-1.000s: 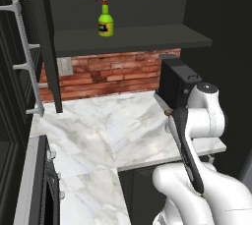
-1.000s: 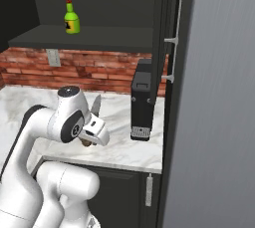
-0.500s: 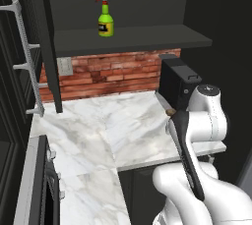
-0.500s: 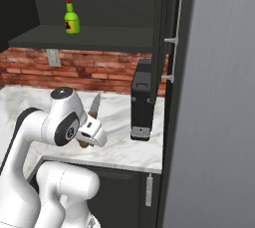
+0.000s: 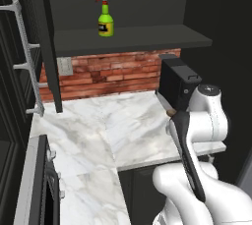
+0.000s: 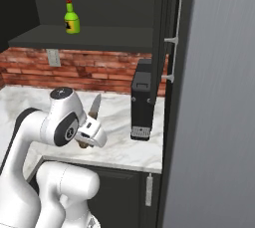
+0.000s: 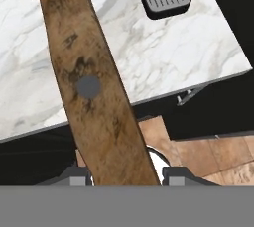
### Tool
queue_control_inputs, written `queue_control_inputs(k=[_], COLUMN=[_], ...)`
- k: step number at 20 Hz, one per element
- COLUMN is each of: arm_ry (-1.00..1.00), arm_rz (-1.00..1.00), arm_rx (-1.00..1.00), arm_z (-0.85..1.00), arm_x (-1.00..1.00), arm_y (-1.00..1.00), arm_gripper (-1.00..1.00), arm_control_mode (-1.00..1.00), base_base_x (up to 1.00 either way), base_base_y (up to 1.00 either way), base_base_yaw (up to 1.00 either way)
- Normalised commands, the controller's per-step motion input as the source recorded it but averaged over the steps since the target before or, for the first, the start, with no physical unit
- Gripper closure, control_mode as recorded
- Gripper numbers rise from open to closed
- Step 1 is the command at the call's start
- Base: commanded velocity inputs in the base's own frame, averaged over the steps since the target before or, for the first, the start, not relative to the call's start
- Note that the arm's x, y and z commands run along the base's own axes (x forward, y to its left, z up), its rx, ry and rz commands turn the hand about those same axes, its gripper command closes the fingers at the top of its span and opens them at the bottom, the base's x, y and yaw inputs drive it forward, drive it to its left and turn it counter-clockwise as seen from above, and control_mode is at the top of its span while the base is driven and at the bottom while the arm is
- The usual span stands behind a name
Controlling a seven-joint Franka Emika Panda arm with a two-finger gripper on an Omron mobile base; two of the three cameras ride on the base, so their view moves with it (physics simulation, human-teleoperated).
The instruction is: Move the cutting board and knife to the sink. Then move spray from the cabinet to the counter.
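Just to the left of the black coffee machine (image 6: 142,100) and a bit nearer the robot, the knife (image 6: 94,106) is up in the air over the front edge of the counter (image 5: 98,130), not lying on it. The gripper (image 7: 126,175) is clamped on the knife's handle, one dark fingertip (image 7: 174,175) on each side of the wood, with the blade pointing up and slightly toward the coffee machine. Looks-wise it's a small kitchen knife: grey steel blade, mottled brown wooden handle with darker patches and a round grey rivet about halfway along. My guess on handling: light and completely stiff, so weight isn't the issue, but a smooth handle pinched at one spot can pivot if the arm swings fast, and the blade end is the long lever. The handle is the right place to hold it, ideally near the rivet or closer to the blade so it balances; here the pinch looks closer to the blade end. The spray (image 5: 105,20) is a small bright green bottle with a red-and-white trigger, standing upright on the cabinet (image 5: 128,37) shelf, above the coffee machine and well off to its left.
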Motion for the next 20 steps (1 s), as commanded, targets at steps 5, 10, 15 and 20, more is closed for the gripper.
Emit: queue_control_inputs(k=[5,10,15,20], arm_ry=[0.0,0.0,0.0,0.0], arm_rz=[0.0,0.0,0.0,0.0], arm_rx=[0.0,0.0,0.0,0.0], arm_z=[0.0,0.0,0.0,0.0], arm_x=[0.0,0.0,0.0,0.0], arm_y=[0.0,0.0,0.0,0.0], arm_gripper=[1.0,1.0,1.0,1.0], arm_control_mode=[1.0,1.0,1.0,1.0], base_base_x=[-0.38,-0.42,-0.35,-0.42], base_base_y=[-0.02,-0.08,-0.28,-0.32], base_base_yaw=[0.0,0.01,0.13,0.21])
